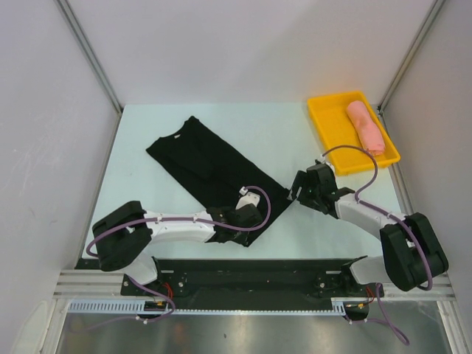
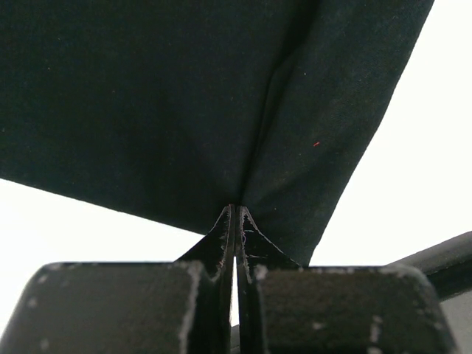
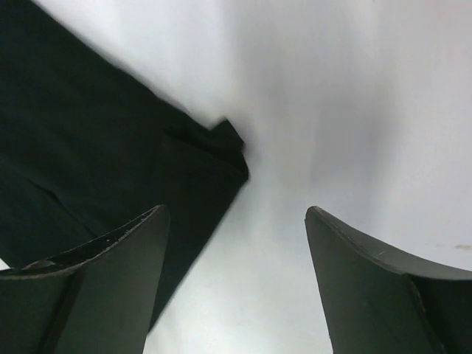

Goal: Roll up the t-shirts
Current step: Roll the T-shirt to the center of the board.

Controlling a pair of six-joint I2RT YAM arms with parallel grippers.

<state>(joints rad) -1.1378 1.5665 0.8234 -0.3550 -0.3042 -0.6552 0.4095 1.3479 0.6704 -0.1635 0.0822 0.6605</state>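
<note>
The left arm (image 1: 173,225) lies low along the near edge of the desk (image 1: 140,184), reaching from its base at the left toward the middle, wrist bent down over the near end of the black t-shirt (image 1: 199,166). The left pincer (image 2: 236,212) is pressed together on a fold of that cloth. In its wrist view the fabric rises from the tips and fans out in creases. From above, the tips themselves are hidden under the wrist and against the dark cloth.

The right arm (image 1: 361,214) stretches from its base at the right, elbow low, forearm angled left and away, ending at the shirt's right-hand corner. The right pincer (image 3: 234,210) stands spread wide with bare desk only toward its right finger. The shirt's corner lies near the middle of the gap, just ahead of the fingertips, and the cloth passes behind the left finger. That view is blurred, so I cannot tell whether the finger touches the cloth.

The black t-shirt is folded into a long band running diagonally from near centre to far left, collar at the far end. Its near end is covered by the left wrist.

At the far right corner sits the yellow tray (image 1: 333,122), with the pink roll (image 1: 366,127) lying inside along its right side, well apart from both arms.
</note>
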